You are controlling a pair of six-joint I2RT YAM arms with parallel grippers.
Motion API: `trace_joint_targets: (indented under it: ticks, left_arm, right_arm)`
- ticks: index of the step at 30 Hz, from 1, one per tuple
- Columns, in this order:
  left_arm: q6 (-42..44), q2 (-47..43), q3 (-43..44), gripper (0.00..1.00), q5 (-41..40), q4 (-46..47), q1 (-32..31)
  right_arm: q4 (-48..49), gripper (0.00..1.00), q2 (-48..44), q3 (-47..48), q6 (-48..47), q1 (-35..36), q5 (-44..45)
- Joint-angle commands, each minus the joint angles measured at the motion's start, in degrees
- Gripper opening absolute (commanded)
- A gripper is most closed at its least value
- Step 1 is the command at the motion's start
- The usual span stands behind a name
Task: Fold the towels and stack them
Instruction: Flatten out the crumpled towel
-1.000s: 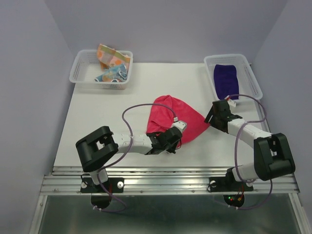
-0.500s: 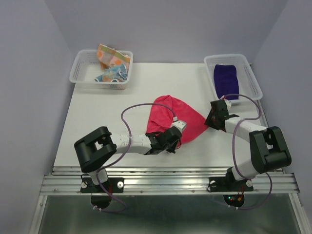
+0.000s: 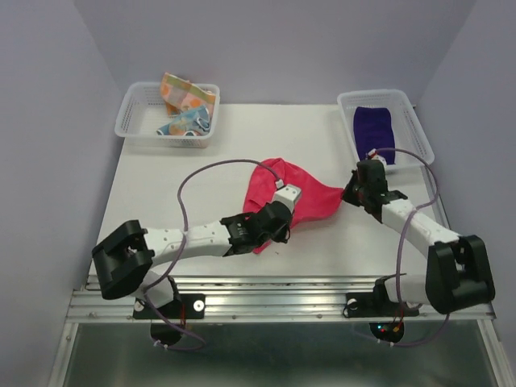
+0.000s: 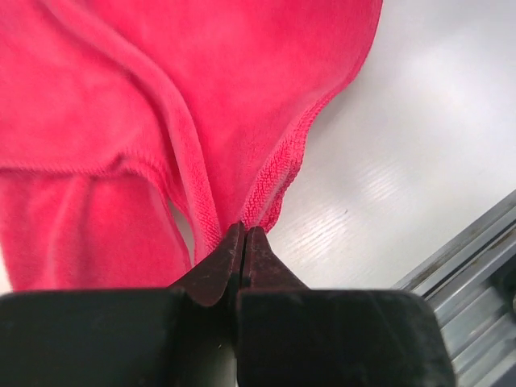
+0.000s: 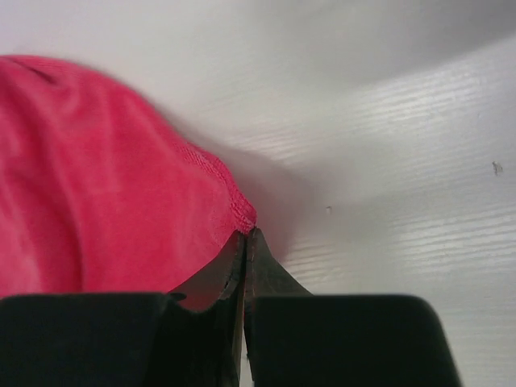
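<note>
The bright pink towel (image 3: 310, 197) lies crumpled mid-table. My left gripper (image 3: 274, 228) is shut on its near hem; in the left wrist view the fingertips (image 4: 243, 228) pinch the ribbed edge of the pink towel (image 4: 201, 81). My right gripper (image 3: 351, 193) is shut on the towel's right corner; the right wrist view has the tips (image 5: 246, 234) closed on the corner of the pink towel (image 5: 97, 177). A dark purple towel (image 3: 375, 133) lies in the right basket. An orange patterned towel (image 3: 185, 93) and a light-blue patterned towel (image 3: 184, 122) sit in the left basket.
A white mesh basket (image 3: 137, 121) stands at the far left corner and another white mesh basket (image 3: 419, 137) at the far right. A metal rail (image 3: 282, 290) runs along the table's near edge. Purple cables loop above both arms.
The right gripper has closed on the pink towel's right corner. The left arm has risen, lifting its end of the towel.
</note>
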Motion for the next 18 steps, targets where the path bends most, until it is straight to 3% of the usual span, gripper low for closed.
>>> trace_joint_targets:
  ticks: [1,6,10,14,18]
  left_arm:
    - [4.1,-8.3,7.0,0.00,-6.1,-1.4,0.9]
    - [11.8,-14.1,16.4,0.00,-7.2,-3.3,3.7]
    - [17.4,-16.9,26.4,0.00,-4.8,-9.0,7.2]
    - [21.3,-17.6,37.3,0.00,-0.5,-14.2,9.0]
    - [23.1,-18.5,45.9,0.00,9.8,-18.2,9.0]
  right_arm:
    - [1.3,0.01,-11.2,3.9,-2.3,-0.1,-6.0]
    - [0.6,0.01,-19.1,11.2,-1.8,-0.1,-10.1]
    - [-0.8,0.01,-20.1,19.7,-2.5,-0.1,-10.3]
    - [-3.0,0.01,-19.1,29.1,-4.0,-0.2,-11.3]
    - [-4.5,0.01,-19.6,37.3,-4.3,-0.1,-13.3]
